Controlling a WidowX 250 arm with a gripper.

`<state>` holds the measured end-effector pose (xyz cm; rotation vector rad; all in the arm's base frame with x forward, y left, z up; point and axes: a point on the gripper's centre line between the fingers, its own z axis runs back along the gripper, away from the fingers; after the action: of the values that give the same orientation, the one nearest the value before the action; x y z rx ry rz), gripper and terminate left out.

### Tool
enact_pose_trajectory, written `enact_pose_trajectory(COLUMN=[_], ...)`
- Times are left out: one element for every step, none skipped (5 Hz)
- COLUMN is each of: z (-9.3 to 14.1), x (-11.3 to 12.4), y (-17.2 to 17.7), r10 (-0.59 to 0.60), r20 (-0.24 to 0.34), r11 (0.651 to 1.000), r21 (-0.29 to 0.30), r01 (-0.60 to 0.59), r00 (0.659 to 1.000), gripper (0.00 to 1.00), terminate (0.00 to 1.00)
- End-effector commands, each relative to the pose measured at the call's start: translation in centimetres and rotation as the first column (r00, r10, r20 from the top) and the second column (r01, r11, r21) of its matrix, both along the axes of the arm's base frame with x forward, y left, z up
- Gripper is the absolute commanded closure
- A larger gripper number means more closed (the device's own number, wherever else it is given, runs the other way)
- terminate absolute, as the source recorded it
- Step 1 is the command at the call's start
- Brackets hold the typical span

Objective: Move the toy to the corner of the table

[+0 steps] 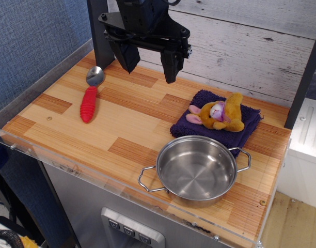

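Hovering with jaws spread, the gripper (150, 64) risks snagging the purple cloth (199, 126) beneath the toy (225, 114)

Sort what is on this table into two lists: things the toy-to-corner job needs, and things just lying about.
Needed for the job:
- toy, lying on the cloth
- table, whose corner is the goal
- gripper, jaws open, hanging above the table with nothing in them

Just lying about:
- purple cloth under the toy
- steel pan
- red-handled spoon

Wooden table (132, 129) (acrylic-rimmed) with spoon (89, 98), cloth (199, 124), pan (196, 169)
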<state>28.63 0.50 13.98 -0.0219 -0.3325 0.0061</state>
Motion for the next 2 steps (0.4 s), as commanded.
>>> enact_pose_trajectory(z=[0.0, 1.2], x=[0.0, 3.0], y=[0.0, -0.9], r10=[0.000, -0.035], r20=[0.000, 0.036], r11=[1.000, 0.999], r21=[0.000, 0.022], r01=[0.000, 0.035], r00=[1.000, 0.999], gripper=[0.00, 0.00], terminate=[0.00, 0.00])
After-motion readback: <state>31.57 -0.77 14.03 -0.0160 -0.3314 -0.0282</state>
